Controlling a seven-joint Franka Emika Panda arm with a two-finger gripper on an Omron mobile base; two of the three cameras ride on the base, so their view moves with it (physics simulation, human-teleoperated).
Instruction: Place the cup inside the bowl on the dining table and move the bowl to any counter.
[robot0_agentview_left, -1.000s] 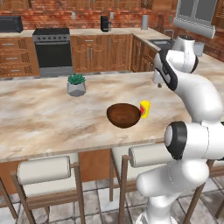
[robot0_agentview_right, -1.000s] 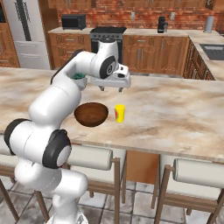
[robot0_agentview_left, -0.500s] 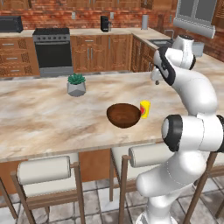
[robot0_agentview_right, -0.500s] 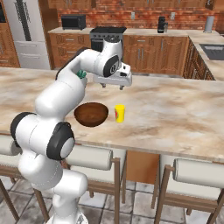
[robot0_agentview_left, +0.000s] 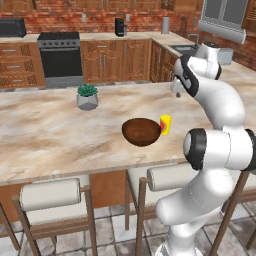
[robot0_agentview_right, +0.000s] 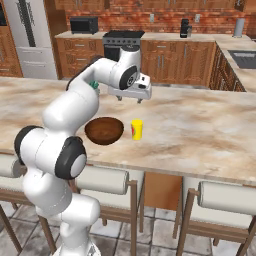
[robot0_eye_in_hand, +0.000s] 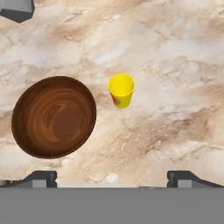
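Observation:
The small yellow cup stands upright on the marble dining table. Close beside it, apart by a narrow gap, sits the wide dark brown bowl, with nothing in it. My gripper hangs open well above the table, a little beyond the cup, pointing down at both. Nothing is between its fingers.
A grey faceted plant pot stands farther back on the table. Padded stools line the near edge. The counter with a black stove runs along the brick wall behind.
The arm's links have swung and the hand has shifted slightly above the table. The jaws stay wide apart. Cup and bowl have not moved.

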